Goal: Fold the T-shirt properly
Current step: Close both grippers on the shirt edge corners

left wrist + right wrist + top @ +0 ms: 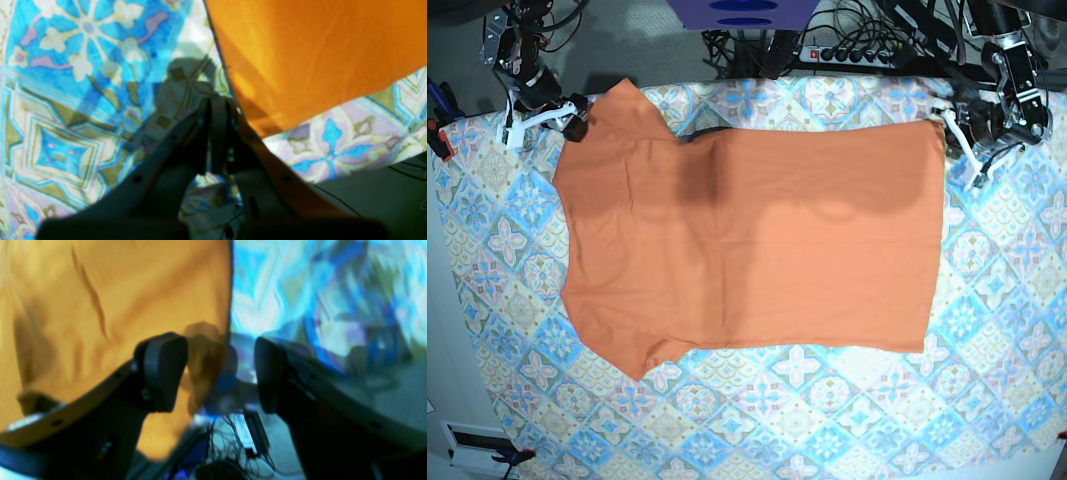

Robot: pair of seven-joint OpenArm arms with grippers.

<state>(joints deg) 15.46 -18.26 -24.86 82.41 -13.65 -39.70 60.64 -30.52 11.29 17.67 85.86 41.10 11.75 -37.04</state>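
We see the T-shirt (747, 240) spread flat across the tablecloth (827, 420), its sleeves toward the base view's left side and its straight hem toward that view's right, one layer, with soft shadows across the upper part of the body. Our left gripper (217, 106) sits at the hem's far corner on the base view's right; in the left wrist view its fingers (200, 133) are pressed together, tip against tip, with no cloth between them that we can make out. The orange fabric lies just beside those tips, its edge running past them on one side and filling the upper right of that view, while the patterned cloth fills most of the rest, with grey floor at the lower right. Whether the tips touch the shirt's edge we cannot tell. Our right gripper (220, 370) is at the upper sleeve on the base view's left. Its fingers (163, 370) stand spread wide apart, straddling the shirt's edge: one pad hangs over the orange cloth, the other over the blue pattern, and the fabric's border runs up through the gap between them. The view is blurred, so we cannot say whether either pad touches the cloth.
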